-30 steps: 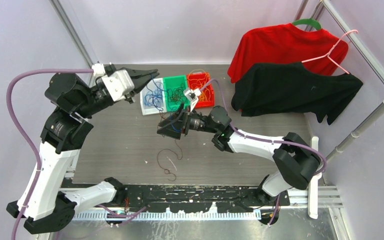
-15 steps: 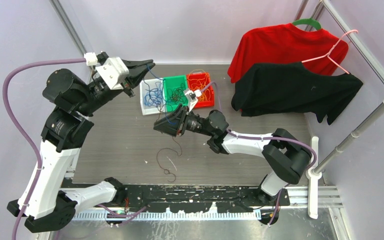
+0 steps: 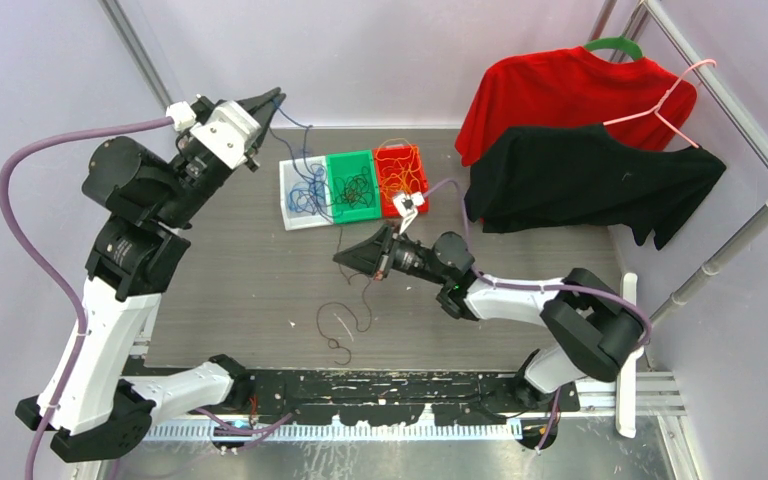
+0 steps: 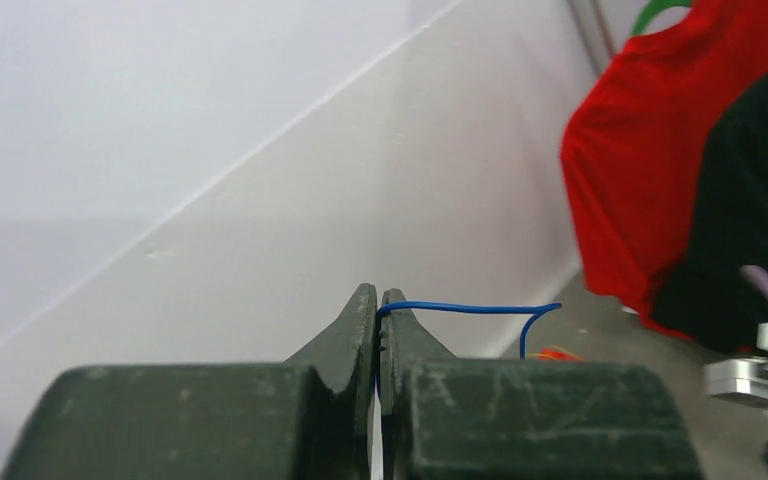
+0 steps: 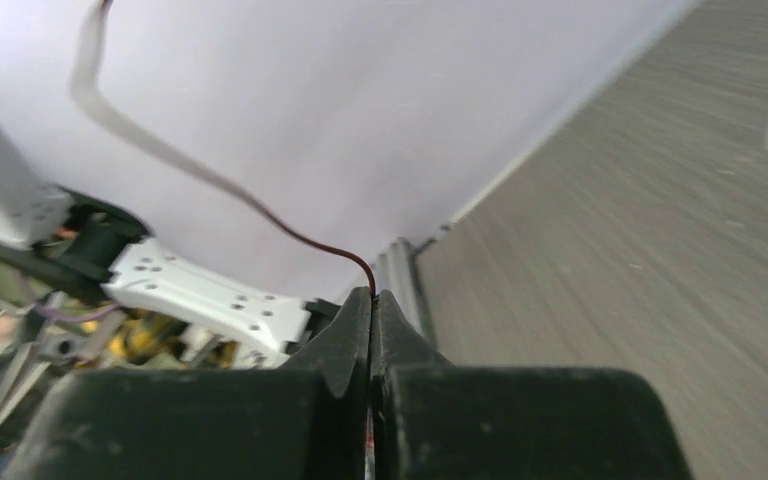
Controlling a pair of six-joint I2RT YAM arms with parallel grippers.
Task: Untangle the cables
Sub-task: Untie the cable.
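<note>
The top camera looks down from six o'clock over the grey wood-grain table [image 3: 240, 290]. Close behind the left gripper [image 4: 378, 300], one wrist camera faces two o'clock, catching the red T-shirt [image 4: 660, 170] that the top view shares. The other, behind the right gripper [image 5: 372, 300], faces nine o'clock across that table.

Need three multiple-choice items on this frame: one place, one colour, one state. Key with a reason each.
1. Where does the green tray sit?
A. between the white tray and the red tray
B. left of both other trays
C. right of both other trays

2. What colour is the cable in the left claw?
A. orange
B. blue
C. green

3. How is the right claw?
A. wide open
B. shut on nothing
C. shut on the dark brown cable

Key:
1 A: the top view shows the three trays in a row, green in the middle.
2 B: the blue cable leaves its shut jaws in the left wrist view.
3 C: the strand runs out from between its closed jaws in the right wrist view.
</note>
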